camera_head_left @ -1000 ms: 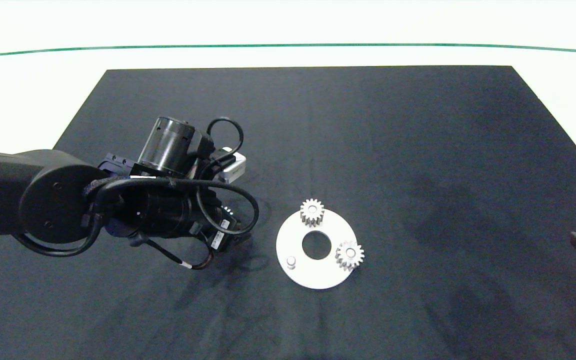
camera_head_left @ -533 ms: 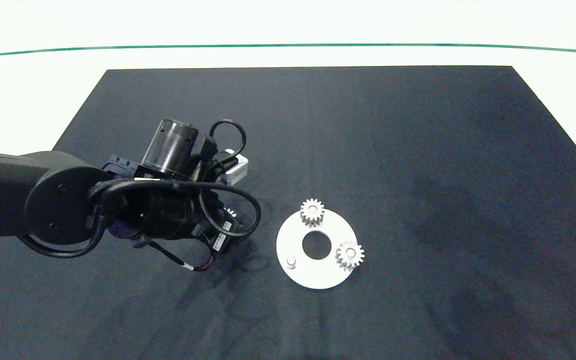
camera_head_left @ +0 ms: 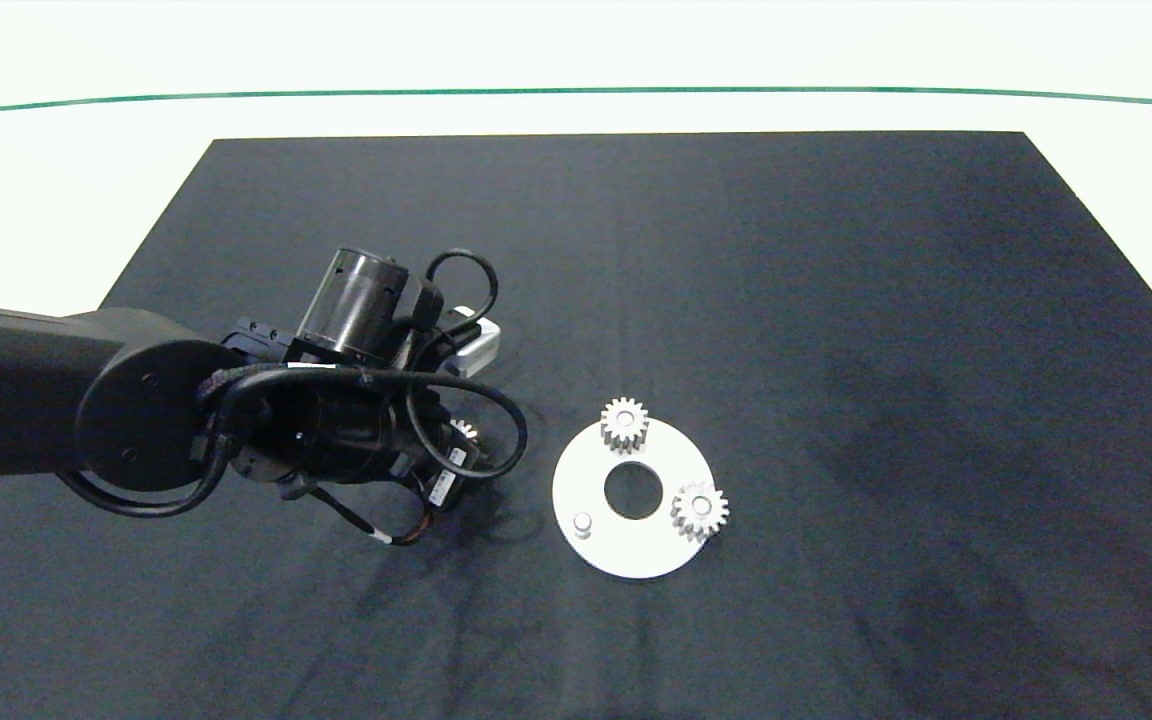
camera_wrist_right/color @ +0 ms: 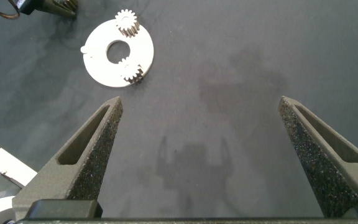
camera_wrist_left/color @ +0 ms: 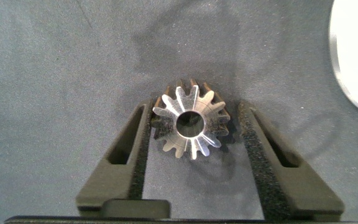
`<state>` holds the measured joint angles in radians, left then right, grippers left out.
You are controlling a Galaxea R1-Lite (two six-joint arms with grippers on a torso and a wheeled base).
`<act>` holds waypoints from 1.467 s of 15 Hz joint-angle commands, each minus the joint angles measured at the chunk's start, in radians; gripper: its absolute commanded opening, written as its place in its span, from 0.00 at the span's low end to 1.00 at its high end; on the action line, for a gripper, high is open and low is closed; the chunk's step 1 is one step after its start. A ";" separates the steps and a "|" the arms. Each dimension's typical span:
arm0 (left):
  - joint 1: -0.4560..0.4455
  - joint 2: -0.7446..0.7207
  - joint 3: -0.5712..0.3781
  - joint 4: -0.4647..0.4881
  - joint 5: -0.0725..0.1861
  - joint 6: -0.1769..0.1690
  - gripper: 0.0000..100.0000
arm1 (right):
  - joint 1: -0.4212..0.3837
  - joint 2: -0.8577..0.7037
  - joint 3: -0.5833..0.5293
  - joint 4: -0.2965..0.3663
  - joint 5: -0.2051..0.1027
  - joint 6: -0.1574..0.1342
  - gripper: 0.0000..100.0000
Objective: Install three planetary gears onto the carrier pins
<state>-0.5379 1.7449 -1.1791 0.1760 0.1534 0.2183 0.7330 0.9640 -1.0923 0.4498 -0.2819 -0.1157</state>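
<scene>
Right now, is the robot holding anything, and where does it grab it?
Not yet: the left tool is closing on the third gear's toothed rim, a finger on each side. The right tool is open, holding nothing.

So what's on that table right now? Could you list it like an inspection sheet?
Surface: black mat on a white table.
Job's things: white disc; two gears seated on pins; one pin bare; third gear between the left gripper's fingers.
Clutter: nothing seen.
Grippers: left gripper closing on third gear, beside the disc; right gripper open, off to the side.
Cables: black loops on left arm.
Surroundings: green line beyond the mat.
</scene>
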 commanded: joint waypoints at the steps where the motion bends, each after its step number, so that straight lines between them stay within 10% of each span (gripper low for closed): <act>1: -0.001 0.002 0.000 0.000 0.003 0.001 0.47 | 0.000 0.002 0.000 0.003 -0.002 -0.001 1.00; 13: -0.010 -0.102 0.004 0.008 0.002 -0.034 0.23 | 0.000 0.001 0.002 0.003 -0.002 -0.005 1.00; 16: -0.109 -0.231 0.135 0.005 0.006 -0.037 0.17 | 0.000 0.002 0.002 0.003 -0.002 -0.005 1.00; 19: -0.225 -0.243 0.177 0.004 0.095 -0.037 0.11 | 0.000 -0.015 0.000 0.003 -0.003 -0.007 1.00; 22: -0.297 -0.226 0.148 0.004 0.098 -0.033 0.10 | 0.000 -0.028 -0.001 0.003 -0.003 -0.019 1.00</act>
<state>-0.7989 1.5149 -1.0155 0.1789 0.2504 0.1828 0.7330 0.9198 -1.0919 0.4494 -0.2838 -0.1326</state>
